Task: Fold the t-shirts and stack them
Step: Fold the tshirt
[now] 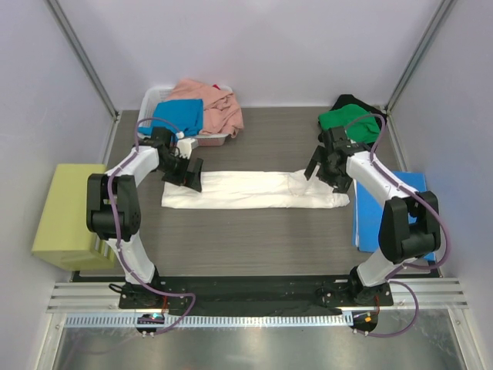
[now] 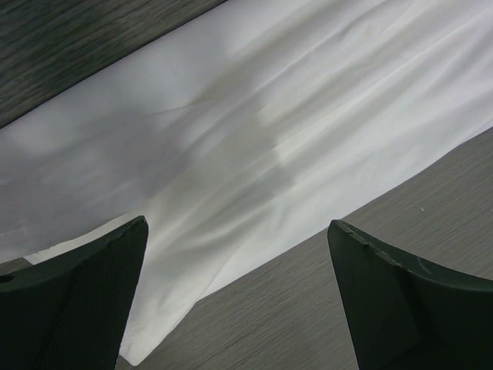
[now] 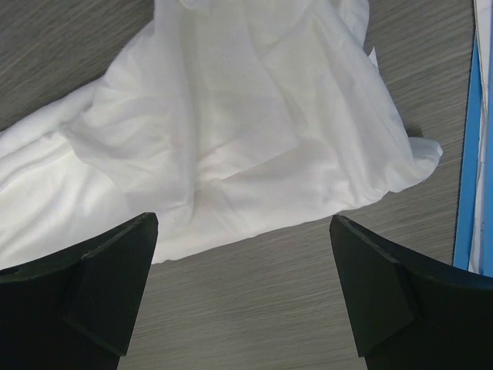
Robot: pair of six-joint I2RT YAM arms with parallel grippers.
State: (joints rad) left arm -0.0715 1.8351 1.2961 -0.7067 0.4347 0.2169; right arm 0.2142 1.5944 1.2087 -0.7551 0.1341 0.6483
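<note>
White t-shirt (image 1: 254, 190) is lying folded into a long narrow band across the middle of the surface (image 1: 254, 239), lightly creased, with its right end rumpled. Left claw (image 1: 185, 176) is hovering wide over its left end and right claw (image 1: 327, 173) wide over its right end, both gripping nothing.

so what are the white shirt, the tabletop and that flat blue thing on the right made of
The white t-shirt: soft matte cloth, likely cotton knit; it wrinkles and lies in limp folds. The tabletop: grey wood-grain finish, probably laminate; fine streaks, little gloss. The blue folder: stiff plastic or card, can't tell which; flat with straight edges.
</note>
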